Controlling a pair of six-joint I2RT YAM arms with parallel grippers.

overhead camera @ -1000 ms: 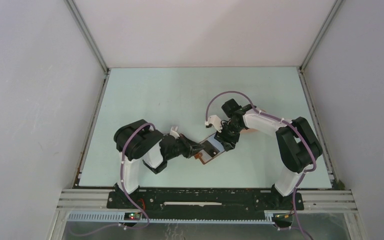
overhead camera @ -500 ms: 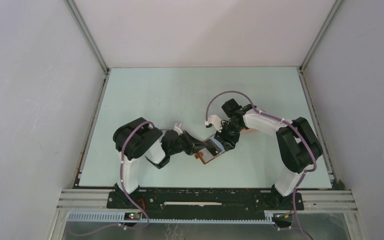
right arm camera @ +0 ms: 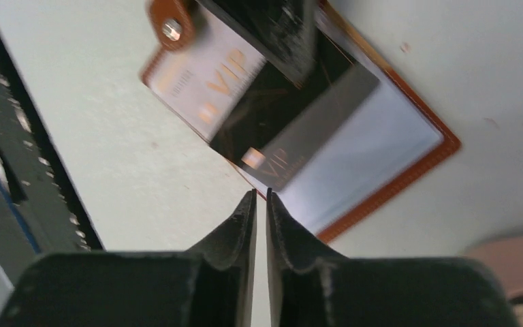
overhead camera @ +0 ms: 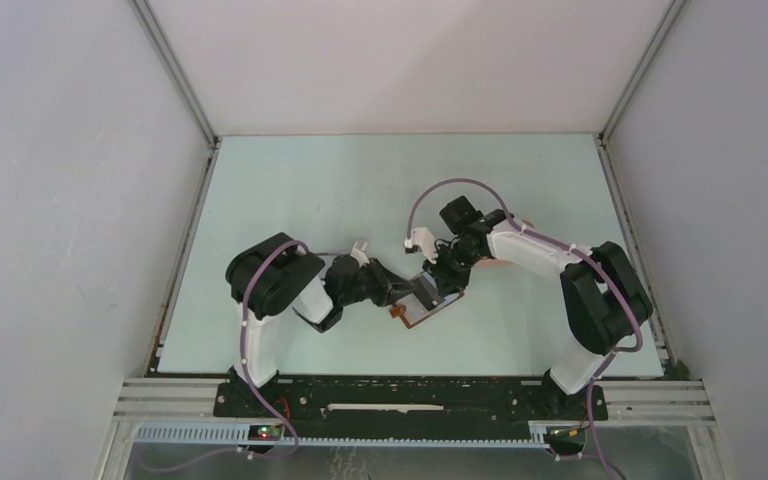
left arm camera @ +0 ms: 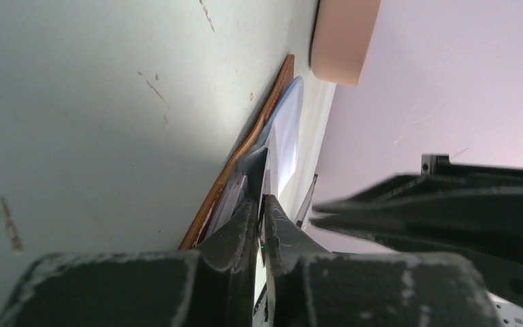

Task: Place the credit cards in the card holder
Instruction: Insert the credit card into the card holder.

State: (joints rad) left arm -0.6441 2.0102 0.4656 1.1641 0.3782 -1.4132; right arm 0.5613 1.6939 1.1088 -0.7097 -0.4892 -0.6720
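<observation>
The card holder lies open on the table, reddish-brown with a snap tab; it also shows in the right wrist view and edge-on in the left wrist view. A pale credit card marked VIP sits in its tab-side half. My left gripper is shut on a dark credit card, held slanting over the open holder; the card's edge shows past the left fingertips. My right gripper is shut and empty, just over the holder's near edge, close to the left gripper.
A pink tray lies beyond the holder, partly under my right arm; it also shows in the left wrist view. The right gripper's dark body is right beside the left fingers. Enclosure walls surround the table.
My left gripper has barely moved, keeping the dark card over the open holder. My right gripper has shifted slightly left, toward the holder.
</observation>
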